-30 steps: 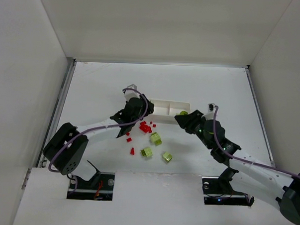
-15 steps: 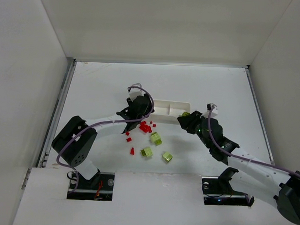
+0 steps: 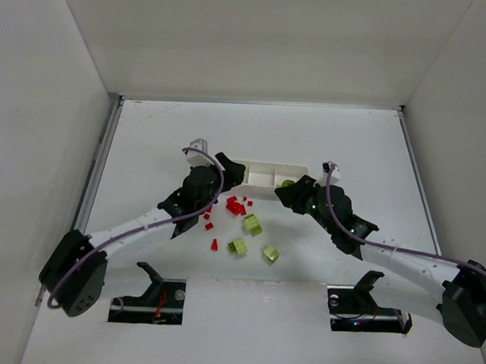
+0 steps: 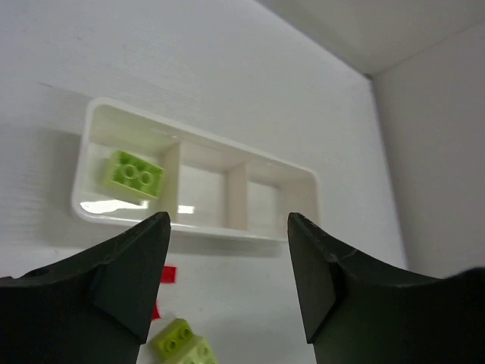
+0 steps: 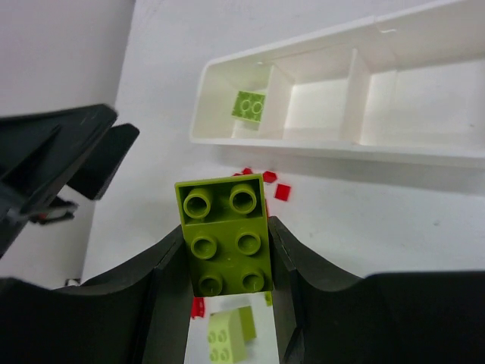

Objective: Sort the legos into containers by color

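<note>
Both arms stretch forward to the white tray (image 3: 268,164), one at each end.
The left gripper (image 3: 230,172) hovers at the tray's left end, fingers spread with nothing between them. The right gripper (image 5: 225,254), just before the tray's right end, is clamped on a lime studded brick (image 5: 225,235). Another lime brick (image 4: 135,172) lies in the end compartment nearest the left gripper. Red pieces (image 3: 236,206) and three lime blocks (image 3: 252,223) lie loose on the tray's near side.

White table (image 3: 164,138) at centre. Back wall (image 3: 265,38) at 12, left wall (image 3: 35,141) at 9, right wall (image 3: 462,143) at 3. Metal rail (image 3: 94,183) along table edge at 9, second rail (image 3: 420,190) at 3. White ledge (image 3: 253,311) at 6, with left cutout (image 3: 173,293) and right cutout (image 3: 386,321), both dark.
</note>
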Robot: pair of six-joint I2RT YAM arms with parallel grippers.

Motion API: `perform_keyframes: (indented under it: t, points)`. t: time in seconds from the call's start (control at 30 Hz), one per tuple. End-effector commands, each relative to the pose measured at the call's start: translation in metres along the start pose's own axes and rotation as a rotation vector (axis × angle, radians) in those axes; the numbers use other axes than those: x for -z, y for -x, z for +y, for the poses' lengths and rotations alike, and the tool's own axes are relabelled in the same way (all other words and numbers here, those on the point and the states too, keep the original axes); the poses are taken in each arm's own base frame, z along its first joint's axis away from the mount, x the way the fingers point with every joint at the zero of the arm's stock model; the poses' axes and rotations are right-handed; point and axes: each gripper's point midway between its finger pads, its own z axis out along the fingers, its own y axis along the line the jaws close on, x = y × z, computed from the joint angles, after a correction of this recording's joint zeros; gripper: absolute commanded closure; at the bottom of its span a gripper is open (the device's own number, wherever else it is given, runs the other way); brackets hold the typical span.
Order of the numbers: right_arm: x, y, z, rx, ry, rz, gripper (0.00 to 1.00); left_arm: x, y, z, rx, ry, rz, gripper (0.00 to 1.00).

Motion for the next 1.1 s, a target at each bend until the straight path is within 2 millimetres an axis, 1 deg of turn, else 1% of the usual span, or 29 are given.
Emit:
perform_keyframes:
  t: [0.0,0.13,0.27,0.33,0.4,0.47,0.57,0.7,0.9,1.07]
  points:
    - [-0.002,0.022,0.055,-0.103,0.177,-0.028,0.74,0.031,0.009,-0.036,0.171,-0.212,-0.012,0.4]
    - [-0.009,0.021,0.073,-0.195,0.242,0.003,0.74,0.056,0.003,-0.042,0.344,-0.308,0.041,0.39]
    - [-0.014,0.022,0.086,-0.31,0.293,0.026,0.74,0.078,0.002,-0.053,0.458,-0.426,0.042,0.4]
    - [-0.016,0.025,0.094,-0.376,0.325,0.034,0.74,0.087,0.007,-0.056,0.517,-0.478,0.022,0.4]
    - [-0.018,0.026,0.101,-0.444,0.35,0.04,0.72,0.092,0.012,-0.058,0.55,-0.508,0.004,0.4]
    - [-0.019,0.029,0.106,-0.506,0.371,0.041,0.71,0.095,0.017,-0.062,0.575,-0.534,-0.004,0.4]
    - [-0.024,0.032,0.111,-0.565,0.39,0.035,0.71,0.099,0.019,-0.065,0.598,-0.557,-0.003,0.41]
    - [-0.028,0.026,0.121,-0.631,0.408,0.05,0.71,0.099,0.018,-0.07,0.622,-0.576,0.007,0.42]
    - [-0.031,0.022,0.13,-0.699,0.443,0.044,0.72,0.098,0.017,-0.067,0.648,-0.567,0.01,0.45]
    - [-0.03,0.019,0.136,-0.73,0.465,0.043,0.72,0.095,0.014,-0.061,0.668,-0.545,0.015,0.51]
